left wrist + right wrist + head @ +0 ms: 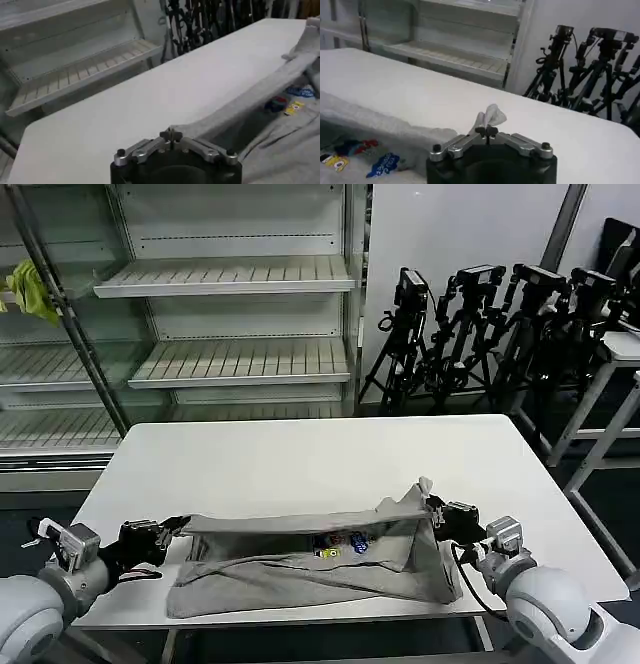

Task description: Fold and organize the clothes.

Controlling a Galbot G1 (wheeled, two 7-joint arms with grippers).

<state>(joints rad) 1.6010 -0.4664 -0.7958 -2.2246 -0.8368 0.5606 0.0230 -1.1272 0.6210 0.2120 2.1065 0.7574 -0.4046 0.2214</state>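
The light grey short-sleeved T-shirt with a small multicoloured chest print (pixel 310 569) lies along the near edge of the white rectangular table (pixel 300 459), its long axis running from left to right. Its far edge is lifted and stretched taut between the two claws. The left gripper (pixel 178 529) is clamped on one end, and the right gripper (pixel 432 506) is pinched closed on the other end. That lifted edge looks ready to fold over.

left gripper (pixel 178 529) pinched closed, raised at left, right gripper (pixel 432 506) pinched closed, raised
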